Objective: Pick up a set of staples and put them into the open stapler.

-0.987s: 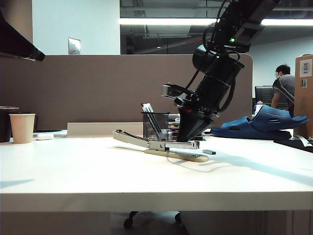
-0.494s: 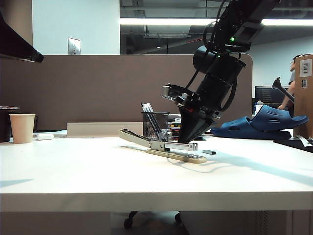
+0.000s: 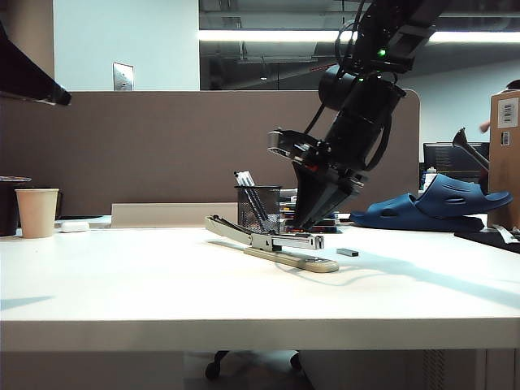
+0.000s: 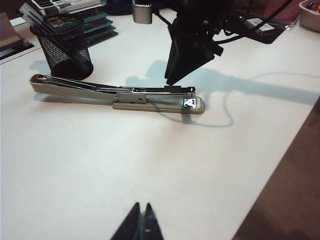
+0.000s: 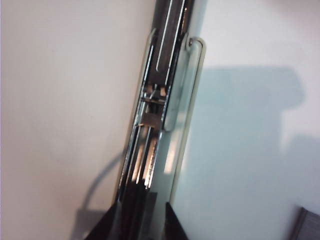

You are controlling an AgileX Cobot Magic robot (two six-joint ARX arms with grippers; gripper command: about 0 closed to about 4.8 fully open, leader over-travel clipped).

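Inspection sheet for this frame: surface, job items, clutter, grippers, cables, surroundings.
Surface: white table, bare around the work.
Job's things: stapler lies open mid-table with its magazine exposed; set of staples cannot be made out in the magazine.
Clutter: small grey bar lies just beyond the stapler's front end; black mesh pen cup behind it; paper cup far left; blue shoe at right.
Grippers: right gripper points down over the magazine, jaws slightly apart; left gripper hangs above the table away from the stapler, jaws together.
Cables: black cables run along the right arm.
Surroundings: beige partition behind the table.
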